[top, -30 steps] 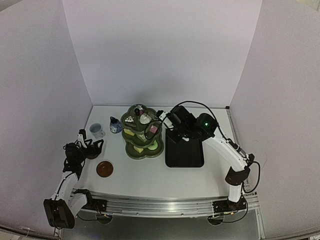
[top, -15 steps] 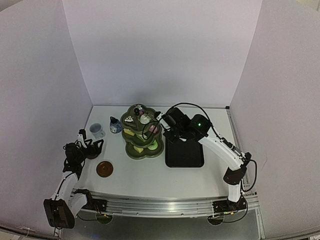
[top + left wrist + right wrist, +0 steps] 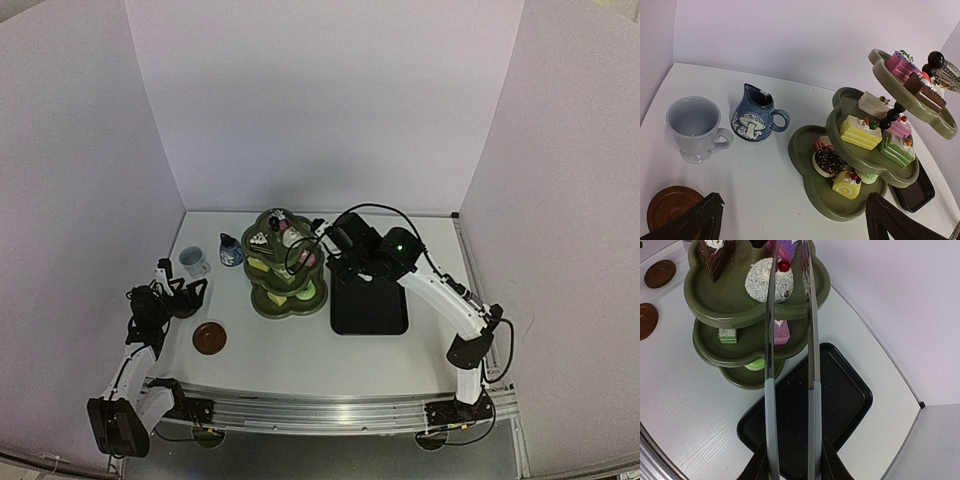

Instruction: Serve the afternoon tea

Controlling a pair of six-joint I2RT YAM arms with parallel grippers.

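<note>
The olive-green three-tier stand (image 3: 285,275) holds several small cakes (image 3: 860,132) on all tiers. My right gripper (image 3: 335,243) is shut on thin metal tongs (image 3: 771,365) that reach over the top tier (image 3: 715,300). A pink cake (image 3: 787,247) lies between the tong arms there; the tips are cut off, so I cannot tell whether they grip it. My left gripper (image 3: 795,225) is open and empty, low over the table left of the stand. The white mug (image 3: 692,127) and the dark-blue pot (image 3: 754,117) stand ahead of it. One brown coaster (image 3: 667,207) lies by its left finger and another (image 3: 209,337) nearer the front.
The black rectangular tray (image 3: 840,400) lies right of the stand, under the tongs and my right gripper. White walls close the table on three sides. The front rail runs along the near edge (image 3: 320,410).
My right arm has moved slightly left, keeping the tongs above the stand's top tier. The left arm has not moved.
</note>
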